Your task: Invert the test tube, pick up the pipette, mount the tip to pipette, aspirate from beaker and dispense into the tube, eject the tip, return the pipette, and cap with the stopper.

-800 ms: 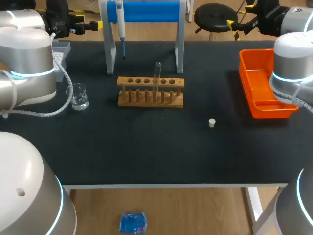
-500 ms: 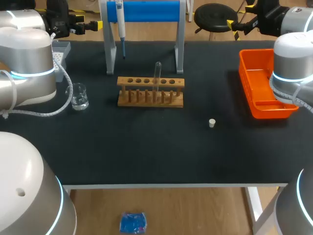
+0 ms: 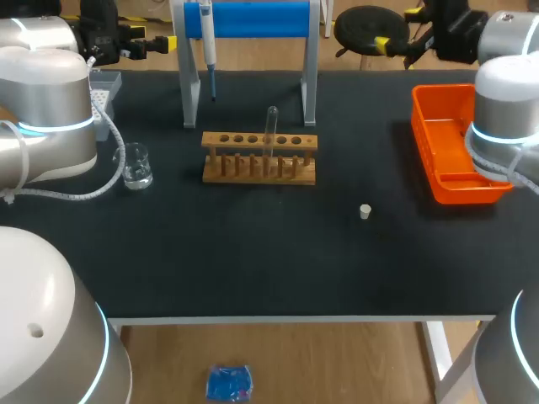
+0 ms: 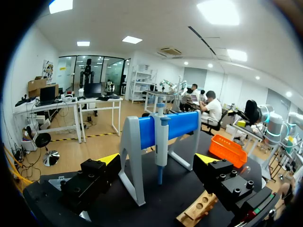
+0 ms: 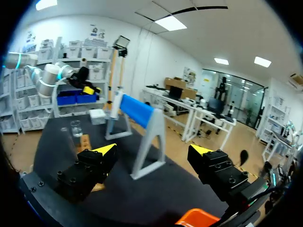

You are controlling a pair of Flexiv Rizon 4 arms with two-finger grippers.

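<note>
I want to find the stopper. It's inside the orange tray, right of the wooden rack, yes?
No. The stopper is right of the wooden rack, but on the bare table, outside the orange tray. The head view shows it.

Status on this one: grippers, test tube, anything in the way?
Left gripper open, right gripper open, both empty. Test tube upright in wooden rack, untouched. Pipette stand close behind rack.

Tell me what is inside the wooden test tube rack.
One clear test tube stands upright in one hole of the wooden rack; the other holes look empty. The rack hides the tube's lower end, so its contents cannot be seen.
</note>
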